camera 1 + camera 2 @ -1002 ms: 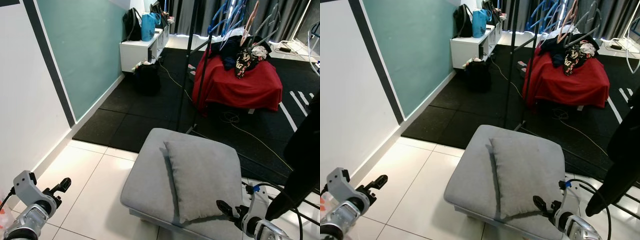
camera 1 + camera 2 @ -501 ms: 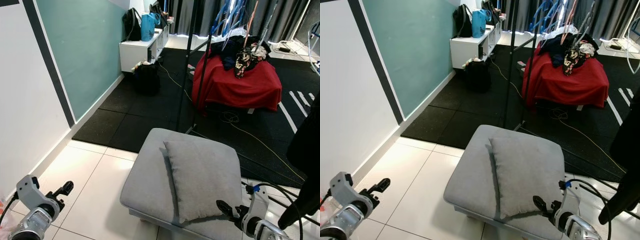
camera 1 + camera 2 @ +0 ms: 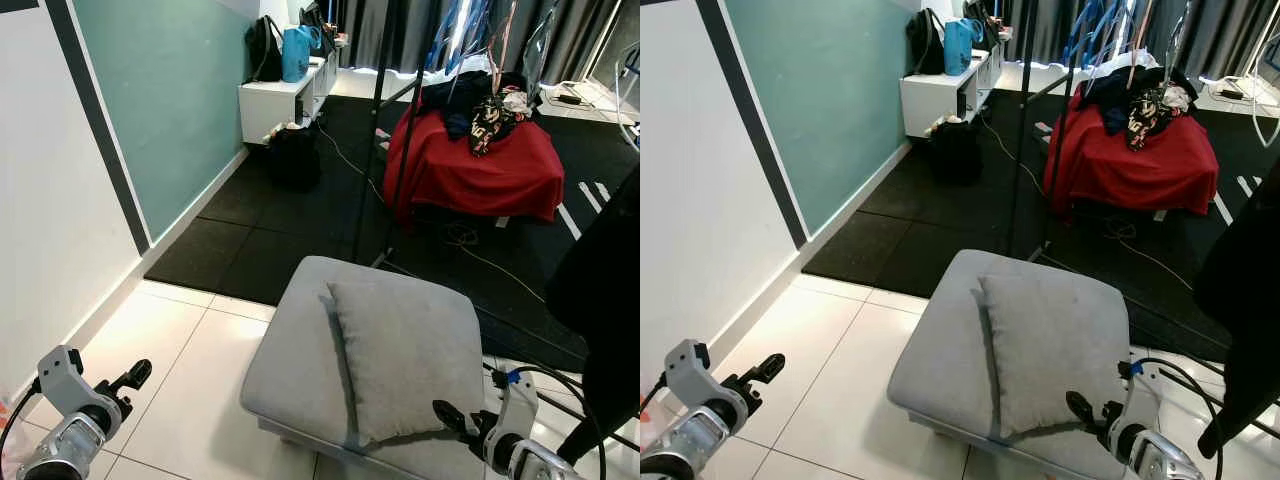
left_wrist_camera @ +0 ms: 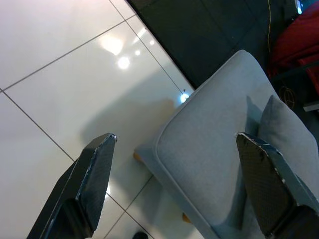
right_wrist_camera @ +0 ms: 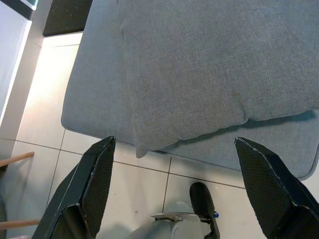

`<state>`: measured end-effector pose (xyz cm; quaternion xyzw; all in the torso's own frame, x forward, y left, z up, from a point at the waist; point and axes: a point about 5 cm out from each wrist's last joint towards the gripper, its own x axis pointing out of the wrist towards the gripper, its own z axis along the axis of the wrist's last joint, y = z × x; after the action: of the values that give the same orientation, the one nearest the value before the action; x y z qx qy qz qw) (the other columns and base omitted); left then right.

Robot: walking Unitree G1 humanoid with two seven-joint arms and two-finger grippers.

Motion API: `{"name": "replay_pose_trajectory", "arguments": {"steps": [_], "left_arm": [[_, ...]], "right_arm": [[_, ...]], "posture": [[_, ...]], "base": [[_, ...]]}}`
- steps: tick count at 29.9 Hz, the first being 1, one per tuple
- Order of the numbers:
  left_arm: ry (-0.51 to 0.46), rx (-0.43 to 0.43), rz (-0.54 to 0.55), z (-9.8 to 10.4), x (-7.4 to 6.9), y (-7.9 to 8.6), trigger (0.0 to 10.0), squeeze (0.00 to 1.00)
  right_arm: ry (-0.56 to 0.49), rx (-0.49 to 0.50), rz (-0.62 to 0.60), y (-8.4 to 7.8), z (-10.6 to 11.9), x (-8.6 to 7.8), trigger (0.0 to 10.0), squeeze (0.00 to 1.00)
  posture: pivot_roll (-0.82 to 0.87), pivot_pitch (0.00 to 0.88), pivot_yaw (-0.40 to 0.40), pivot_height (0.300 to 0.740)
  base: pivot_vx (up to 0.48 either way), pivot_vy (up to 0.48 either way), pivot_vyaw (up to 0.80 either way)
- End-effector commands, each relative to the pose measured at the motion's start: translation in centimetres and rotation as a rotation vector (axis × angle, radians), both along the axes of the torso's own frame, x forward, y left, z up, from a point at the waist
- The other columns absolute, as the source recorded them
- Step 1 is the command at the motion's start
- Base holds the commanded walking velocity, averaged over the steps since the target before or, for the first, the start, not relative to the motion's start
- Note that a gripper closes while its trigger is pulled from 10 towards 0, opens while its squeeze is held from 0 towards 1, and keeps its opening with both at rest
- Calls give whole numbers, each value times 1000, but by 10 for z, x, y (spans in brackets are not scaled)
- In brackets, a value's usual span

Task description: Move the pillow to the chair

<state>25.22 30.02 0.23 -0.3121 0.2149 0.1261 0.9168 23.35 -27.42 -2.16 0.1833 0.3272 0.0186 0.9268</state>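
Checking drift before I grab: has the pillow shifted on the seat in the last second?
No. The pillow lies at the same spot on the grey seat.

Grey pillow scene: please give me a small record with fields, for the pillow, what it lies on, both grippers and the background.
pillow: grey fabric pillow, lying flat
support: grey upholstered seat, pillow on its right half
floor: white tiles near, black mat beyond
left gripper: open, above the tiles, left of the seat, holding nothing
right gripper: open, at the pillow's near edge, not gripping it
background: red-covered furniture piled with clothes
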Motion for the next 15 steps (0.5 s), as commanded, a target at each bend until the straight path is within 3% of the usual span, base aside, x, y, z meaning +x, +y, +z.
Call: {"name": "replay_pose_trajectory", "arguments": {"steps": [1,15], "left_arm": [[12,46,32,3,-6,14,10000,0],[22,8,89,3,-11,23,10000,0]], "right_arm": [[-6,5,-4,-1,2,1,10000,0],[-4,-1,-3,-3,2,1,10000,0]], "posture": [[-160,0,-43,740],[-162,0,-46,740]], "base": [[0,0,0],[0,0,0]]}}
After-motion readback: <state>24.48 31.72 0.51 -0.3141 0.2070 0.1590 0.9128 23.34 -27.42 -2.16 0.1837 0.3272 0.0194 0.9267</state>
